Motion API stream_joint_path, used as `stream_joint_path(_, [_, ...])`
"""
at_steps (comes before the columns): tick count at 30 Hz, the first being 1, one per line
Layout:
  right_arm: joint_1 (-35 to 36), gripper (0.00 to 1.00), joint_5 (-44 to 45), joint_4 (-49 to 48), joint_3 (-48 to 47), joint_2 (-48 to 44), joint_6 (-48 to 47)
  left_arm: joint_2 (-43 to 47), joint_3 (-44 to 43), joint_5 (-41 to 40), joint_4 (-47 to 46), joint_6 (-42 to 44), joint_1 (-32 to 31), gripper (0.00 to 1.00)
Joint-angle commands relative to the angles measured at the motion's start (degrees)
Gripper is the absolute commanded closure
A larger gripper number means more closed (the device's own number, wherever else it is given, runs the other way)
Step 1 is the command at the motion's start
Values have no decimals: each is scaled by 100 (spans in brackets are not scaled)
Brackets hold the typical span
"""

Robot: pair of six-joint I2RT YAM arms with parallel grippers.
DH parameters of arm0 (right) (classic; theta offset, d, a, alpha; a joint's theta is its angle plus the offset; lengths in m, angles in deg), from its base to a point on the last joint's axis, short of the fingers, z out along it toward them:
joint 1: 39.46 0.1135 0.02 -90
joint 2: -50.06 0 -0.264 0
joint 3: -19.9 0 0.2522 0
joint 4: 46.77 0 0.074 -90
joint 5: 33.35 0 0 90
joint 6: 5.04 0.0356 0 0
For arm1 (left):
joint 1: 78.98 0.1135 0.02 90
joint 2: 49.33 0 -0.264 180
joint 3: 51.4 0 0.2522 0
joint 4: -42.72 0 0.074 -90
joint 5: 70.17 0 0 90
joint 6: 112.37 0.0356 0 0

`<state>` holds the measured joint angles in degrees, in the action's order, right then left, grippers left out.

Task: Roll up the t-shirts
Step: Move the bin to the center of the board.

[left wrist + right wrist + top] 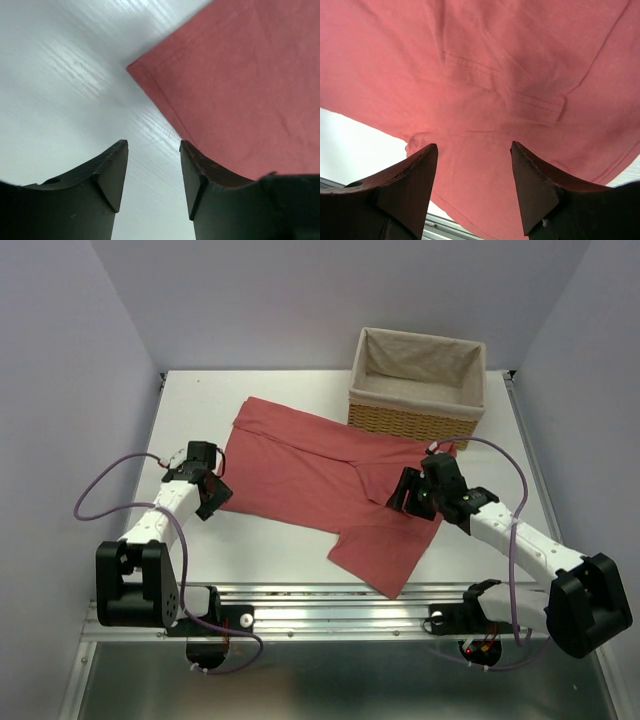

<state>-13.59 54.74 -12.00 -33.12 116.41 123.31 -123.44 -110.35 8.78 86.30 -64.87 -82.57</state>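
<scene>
- The t-shirt (310,480), plain salmon-red, lies spread out on the middle of the white table (200,400), not yet rolled.
- Its far left corner points toward the table's far left corner. A flap of it reaches down toward the near edge, a bit right of centre.
- Some of the cloth is folded over on itself on the right side, and a stitched hem shows there in the right wrist view.
- At the far right stands a wicker basket (410,425) with a pale cloth liner. The shirt's far right edge lies right against the basket's front wall.
- The left gripper (212,495) sits low at the shirt's left edge. Its fingers are spread with nothing between them: bare table shows in the gap, and the shirt's hem runs just by the right-hand finger.
- The right gripper (408,495) hangs over the right part of the shirt, near the basket. Its fingers are also apart, released, with only red cloth beneath them and none of it pinched.
</scene>
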Motion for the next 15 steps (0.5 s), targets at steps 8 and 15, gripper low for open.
stream_joint_path(8, [-3, 33, 165, 34, -204, -254, -196, -745, 344, -346, -1470, -443, 78, 40])
stream_joint_path(15, [-3, 30, 69, 236, -213, -359, -275, -1404, 327, -274, -1682, -619, 70, 64])
